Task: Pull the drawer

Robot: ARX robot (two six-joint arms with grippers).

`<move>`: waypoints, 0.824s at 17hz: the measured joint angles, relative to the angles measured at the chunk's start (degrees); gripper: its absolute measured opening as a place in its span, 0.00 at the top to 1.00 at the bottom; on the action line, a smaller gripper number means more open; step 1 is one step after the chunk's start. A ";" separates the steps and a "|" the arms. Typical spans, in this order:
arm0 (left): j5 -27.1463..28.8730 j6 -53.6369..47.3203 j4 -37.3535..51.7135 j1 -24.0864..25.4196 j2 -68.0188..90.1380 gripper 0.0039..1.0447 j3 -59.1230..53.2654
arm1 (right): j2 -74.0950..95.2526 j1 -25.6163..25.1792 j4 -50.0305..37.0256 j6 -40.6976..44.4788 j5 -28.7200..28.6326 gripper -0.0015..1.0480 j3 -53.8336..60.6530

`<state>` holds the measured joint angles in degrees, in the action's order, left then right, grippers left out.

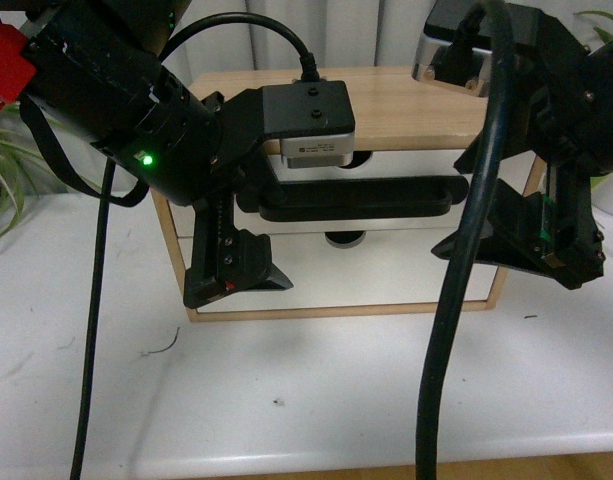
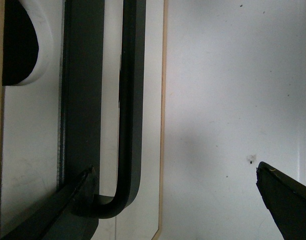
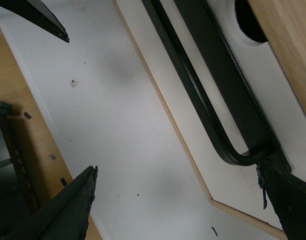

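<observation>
Since neither claw has closed on anything, the big risk I see is a pull that just slips off the bar handle [image 1: 386, 195]. Or it drags the whole little cabinet [image 1: 426, 105] across the table [image 1: 286, 400], since nothing braces it. The drawer [image 2: 28, 150] sits in that cabinet at the far middle of the table and looks pushed in. The left gripper [image 1: 236, 230] gapes wide at the handle's left end, one finger [image 2: 68, 210] right against the bend. The right gripper [image 1: 521, 215], also wide, waits at the right end.
</observation>
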<state>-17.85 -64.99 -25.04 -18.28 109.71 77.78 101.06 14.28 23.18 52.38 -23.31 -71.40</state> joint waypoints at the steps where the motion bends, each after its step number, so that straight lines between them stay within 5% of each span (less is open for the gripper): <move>1: -0.13 -0.46 -0.50 0.00 0.07 0.06 0.13 | 1.07 0.22 0.55 0.28 0.09 0.06 -0.83; 14: 0.52 -2.97 0.02 -0.79 0.39 0.06 0.02 | 10.58 2.19 1.60 0.66 -0.20 0.06 -8.39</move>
<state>-17.32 -67.96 -25.02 -19.07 110.10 77.80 111.63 16.47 24.77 53.04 -23.51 -79.79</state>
